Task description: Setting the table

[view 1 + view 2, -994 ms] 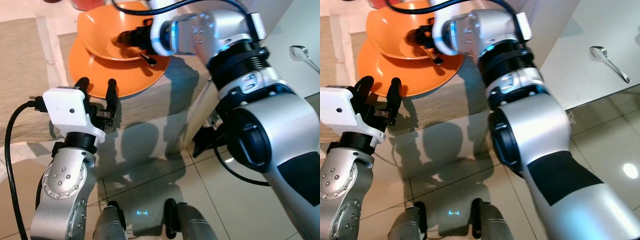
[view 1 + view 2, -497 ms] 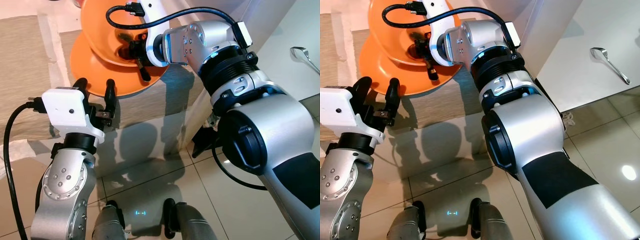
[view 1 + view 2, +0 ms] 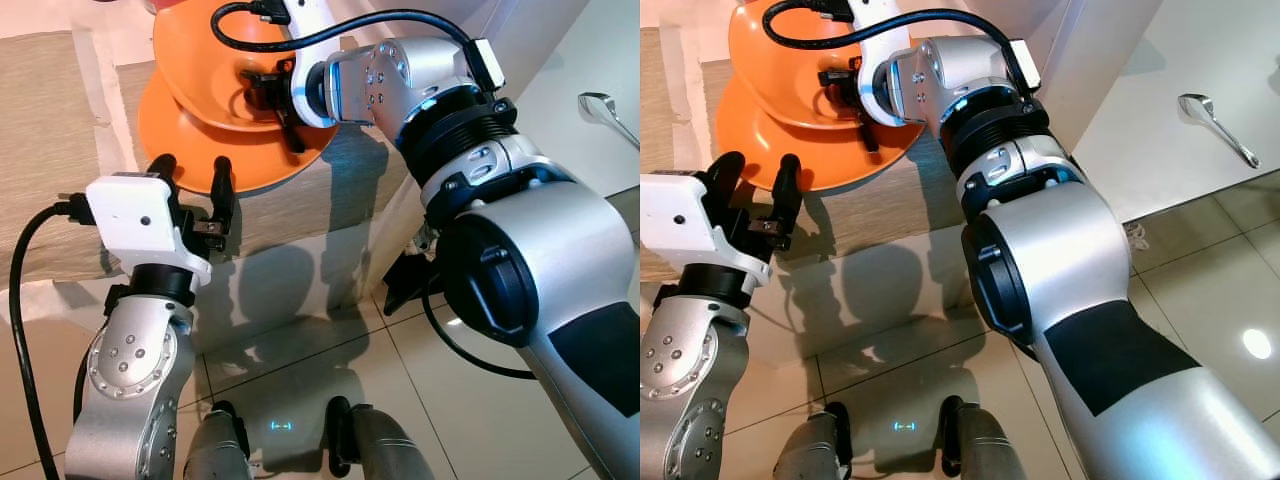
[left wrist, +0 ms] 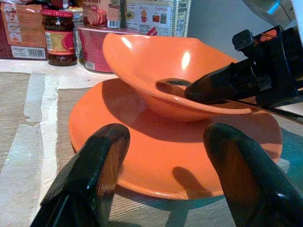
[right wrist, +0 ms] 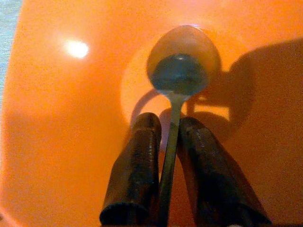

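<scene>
The right claw (image 5: pixel 165 165) is pinched on the handle of a spoon (image 5: pixel 182 66), whose head sits low in the middle of the orange bowl (image 3: pixel 205 60). Half a second ago that claw was already over the bowl's hollow, much as it is now; it has come down a little since a second ago. My reading is that the spoon is being laid in the bowl, and the release has not yet come, since the fingers are tight on the handle. The bowl rests on the plate, and the plate lies on the worktop (image 3: pixel 50 130) near its front edge. The left claw (image 3: pixel 192 178) stays just in front of the plate, fingers spread wide and holding nothing. A second spoon (image 3: pixel 1215 118) lies well to the right of the bowl, on a separate white surface.
</scene>
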`<state>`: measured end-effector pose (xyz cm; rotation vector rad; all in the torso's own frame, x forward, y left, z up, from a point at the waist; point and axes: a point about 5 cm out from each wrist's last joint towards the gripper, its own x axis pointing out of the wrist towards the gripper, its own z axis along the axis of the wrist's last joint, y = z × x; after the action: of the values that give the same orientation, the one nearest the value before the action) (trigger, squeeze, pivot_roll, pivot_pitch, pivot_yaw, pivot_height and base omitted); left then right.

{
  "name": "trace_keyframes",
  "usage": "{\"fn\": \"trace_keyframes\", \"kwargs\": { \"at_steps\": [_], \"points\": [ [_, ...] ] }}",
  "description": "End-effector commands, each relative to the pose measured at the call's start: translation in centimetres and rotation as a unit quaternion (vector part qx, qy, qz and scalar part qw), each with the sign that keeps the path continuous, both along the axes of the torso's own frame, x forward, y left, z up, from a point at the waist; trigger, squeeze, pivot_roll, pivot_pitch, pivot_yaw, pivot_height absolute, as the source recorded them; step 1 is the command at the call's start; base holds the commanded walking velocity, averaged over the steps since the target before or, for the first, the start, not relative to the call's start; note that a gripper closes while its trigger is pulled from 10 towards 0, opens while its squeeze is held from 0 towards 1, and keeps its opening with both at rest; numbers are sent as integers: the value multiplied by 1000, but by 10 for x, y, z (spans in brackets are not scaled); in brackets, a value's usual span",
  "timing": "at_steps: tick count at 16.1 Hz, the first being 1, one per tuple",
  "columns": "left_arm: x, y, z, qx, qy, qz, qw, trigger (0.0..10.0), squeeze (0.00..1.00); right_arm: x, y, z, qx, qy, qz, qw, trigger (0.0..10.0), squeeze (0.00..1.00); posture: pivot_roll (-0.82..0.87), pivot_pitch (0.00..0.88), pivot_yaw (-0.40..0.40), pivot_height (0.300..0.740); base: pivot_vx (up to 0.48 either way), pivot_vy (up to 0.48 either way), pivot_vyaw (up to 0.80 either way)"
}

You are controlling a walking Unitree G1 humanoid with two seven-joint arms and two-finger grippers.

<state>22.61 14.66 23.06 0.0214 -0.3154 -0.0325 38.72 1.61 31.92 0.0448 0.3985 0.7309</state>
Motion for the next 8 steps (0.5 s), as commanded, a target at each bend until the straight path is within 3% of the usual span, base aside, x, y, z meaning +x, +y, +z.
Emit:
{"fn": "trace_keyframes", "kwargs": {
  "at_steps": [1, 8],
  "points": [
    [-3, -1, 3, -3, -8, 1, 1000, 10000, 0, -1, 2, 5, 6, -2, -1, 1000, 0, 0, -35, 262, -121, 740, 0, 0, 0],
    [-3, -1, 4, -4, -9, 2, 1000, 10000, 0, 0, 0, 11, 42, 4, -13, 999, 0, 0, -32, 265, -117, 740, 0, 0, 0]
  ]
}}
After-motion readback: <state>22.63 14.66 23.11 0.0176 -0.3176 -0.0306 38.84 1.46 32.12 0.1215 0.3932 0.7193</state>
